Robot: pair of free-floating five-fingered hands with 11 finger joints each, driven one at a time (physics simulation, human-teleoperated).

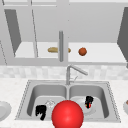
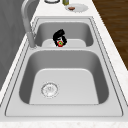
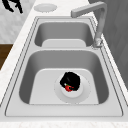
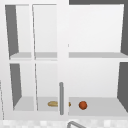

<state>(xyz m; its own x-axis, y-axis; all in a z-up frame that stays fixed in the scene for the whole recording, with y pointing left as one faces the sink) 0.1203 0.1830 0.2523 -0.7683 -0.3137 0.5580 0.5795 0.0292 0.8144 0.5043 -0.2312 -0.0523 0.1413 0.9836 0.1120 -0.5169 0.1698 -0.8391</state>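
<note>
While hovering low over the white plate (image 3: 83,93) in the right basin (image 1: 101,92) of the sink, right hand (image 1: 88,101) points fingers downward, curled round a small red fruit with a green spot (image 3: 68,88), likely a strawberry or small apple; palm up top, fruit tucked at the fingertips just above the plate. Too small and too covered to tell the fruit's long axis or which way it points. Left hand (image 1: 41,111) hanging in the air in front of the counter, fingers drooping loosely downward, grasping nothing. Big red ball (image 1: 67,115) close to the front camera, seen between both hands. Faucet (image 1: 72,71) behind the divider. Up in the open cabinet, a bread loaf (image 4: 53,103) and an orange (image 4: 83,105) on the lower shelf
</note>
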